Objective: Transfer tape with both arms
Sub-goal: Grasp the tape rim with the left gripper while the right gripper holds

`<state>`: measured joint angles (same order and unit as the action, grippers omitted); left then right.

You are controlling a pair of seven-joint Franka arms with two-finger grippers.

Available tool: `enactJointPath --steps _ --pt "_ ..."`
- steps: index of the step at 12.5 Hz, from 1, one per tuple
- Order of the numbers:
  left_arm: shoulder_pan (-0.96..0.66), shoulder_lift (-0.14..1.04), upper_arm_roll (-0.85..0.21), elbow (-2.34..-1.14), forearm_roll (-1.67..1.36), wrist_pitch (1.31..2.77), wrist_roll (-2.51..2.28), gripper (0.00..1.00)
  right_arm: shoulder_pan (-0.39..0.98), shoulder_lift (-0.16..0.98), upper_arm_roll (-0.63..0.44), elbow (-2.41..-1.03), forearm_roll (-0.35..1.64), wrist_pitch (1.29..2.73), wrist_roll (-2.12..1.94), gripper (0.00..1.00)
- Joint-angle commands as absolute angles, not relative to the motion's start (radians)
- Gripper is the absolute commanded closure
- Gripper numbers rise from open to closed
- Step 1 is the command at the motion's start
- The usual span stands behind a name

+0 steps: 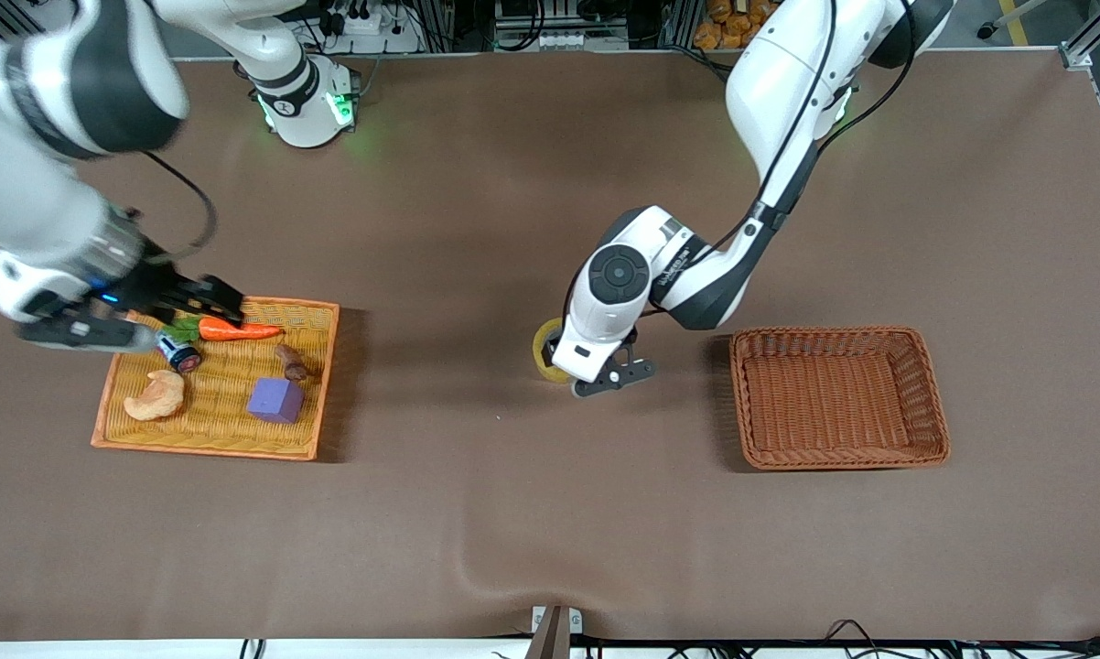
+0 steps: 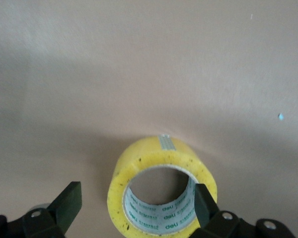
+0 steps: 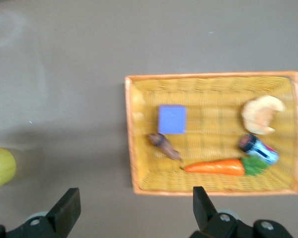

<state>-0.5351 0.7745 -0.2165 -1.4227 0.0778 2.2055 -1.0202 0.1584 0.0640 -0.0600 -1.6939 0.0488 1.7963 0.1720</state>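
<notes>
The left end effector (image 1: 596, 371) stands wide, its fingers (image 2: 204, 202) above one wall of the tape (image 2: 161, 193), which lies flat on the bench (image 1: 513, 513) between the yellow tray (image 1: 317, 384) and the brown basket (image 1: 838, 398). It should lower squarely, then pinch that wall firmly. The right end effector (image 1: 198, 297), wide and empty, is moving near the tray.

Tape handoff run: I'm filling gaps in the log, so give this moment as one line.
tape: lying flat on table, mid-table | left gripper: open above tape, not closed | right gripper: open, moving near yellow tray | brown basket: empty
</notes>
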Motion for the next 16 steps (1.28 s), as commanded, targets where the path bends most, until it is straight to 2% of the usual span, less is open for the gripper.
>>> enactJointPath --steps 1,3,5,6,7,9,12,16 --pt "-0.558 0.811 -0.207 -1.413 0.109 2.209 -1.045 0.00 0.088 0.043 -0.037 -1.643 0.035 1.657 0.115 0.00" --pt "-0.561 0.815 -0.207 -1.420 0.109 2.198 -1.043 0.00 0.051 0.046 -0.037 -1.588 0.035 1.589 0.114 0.00" --pt "-0.575 0.822 -0.207 -1.443 0.109 2.180 -1.043 0.00 0.022 0.046 -0.035 -1.572 0.035 1.580 0.112 0.00" --pt "-0.575 0.825 -0.207 -1.447 0.107 2.168 -1.048 0.42 0.009 0.048 -0.035 -1.565 0.037 1.569 0.109 0.00" --pt "-0.571 0.825 -0.207 -1.445 0.107 2.148 -1.052 0.99 -0.003 0.051 -0.035 -1.556 0.041 1.562 0.071 0.00" --pt "-0.571 0.825 -0.207 -1.445 0.109 2.141 -1.051 1.00 -0.018 0.054 -0.037 -1.552 0.037 1.562 -0.087 0.00" --pt "-0.560 0.810 -0.207 -1.437 0.110 2.097 -1.034 1.00 -0.031 0.052 -0.034 -1.552 -0.036 1.562 -0.081 0.00" --pt "-0.538 0.685 -0.210 -1.431 0.097 1.961 -1.019 1.00 -0.038 0.055 -0.035 -1.551 -0.060 1.562 -0.060 0.00"
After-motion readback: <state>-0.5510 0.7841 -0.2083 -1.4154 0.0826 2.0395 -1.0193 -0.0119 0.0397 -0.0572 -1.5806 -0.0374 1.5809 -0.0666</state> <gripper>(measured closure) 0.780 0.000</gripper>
